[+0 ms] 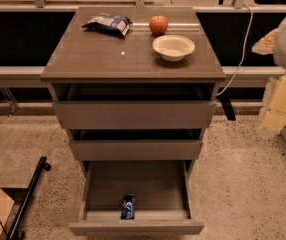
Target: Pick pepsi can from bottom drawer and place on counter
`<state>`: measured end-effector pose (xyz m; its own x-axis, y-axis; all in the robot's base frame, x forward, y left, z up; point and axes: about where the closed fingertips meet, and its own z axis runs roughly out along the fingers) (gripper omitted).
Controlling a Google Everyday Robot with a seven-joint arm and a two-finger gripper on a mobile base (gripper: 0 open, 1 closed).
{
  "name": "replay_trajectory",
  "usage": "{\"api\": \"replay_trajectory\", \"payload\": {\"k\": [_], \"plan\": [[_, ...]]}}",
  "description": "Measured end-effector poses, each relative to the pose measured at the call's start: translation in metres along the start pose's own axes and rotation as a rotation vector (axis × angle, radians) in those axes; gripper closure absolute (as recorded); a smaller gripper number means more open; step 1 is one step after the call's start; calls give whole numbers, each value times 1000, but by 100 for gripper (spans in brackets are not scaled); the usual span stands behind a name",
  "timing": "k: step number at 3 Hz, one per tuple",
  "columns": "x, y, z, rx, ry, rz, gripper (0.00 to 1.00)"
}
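The pepsi can [128, 207] lies on its side inside the bottom drawer [136, 227], near the front wall, slightly left of middle. The drawer is pulled fully out. The counter [103, 54] is the glossy grey-brown top of the cabinet. My gripper [277, 110] hangs at the far right of the view, beside the cabinet at the height of the upper drawers, well away from the can and holding nothing that I can see.
On the counter lie a blue-and-white snack bag [108, 24], an apple [158, 25] and a white bowl [173, 47]. The two upper drawers [133, 115] stand partly open. A white cable [242, 44] hangs at the right. A black bar [29, 196] lies on the floor at the left.
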<state>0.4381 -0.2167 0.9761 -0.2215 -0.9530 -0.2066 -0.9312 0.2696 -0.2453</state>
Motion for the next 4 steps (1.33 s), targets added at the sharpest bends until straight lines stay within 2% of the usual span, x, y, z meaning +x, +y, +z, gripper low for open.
{"api": "replay_trajectory", "payload": {"k": [1, 2, 3, 4], "plan": [[0, 0, 0, 0, 0, 0, 0], [-3, 0, 13, -8, -16, 64, 0], [0, -1, 46, -25, -39, 209, 0], [6, 1, 78, 27, -35, 365, 0]]}}
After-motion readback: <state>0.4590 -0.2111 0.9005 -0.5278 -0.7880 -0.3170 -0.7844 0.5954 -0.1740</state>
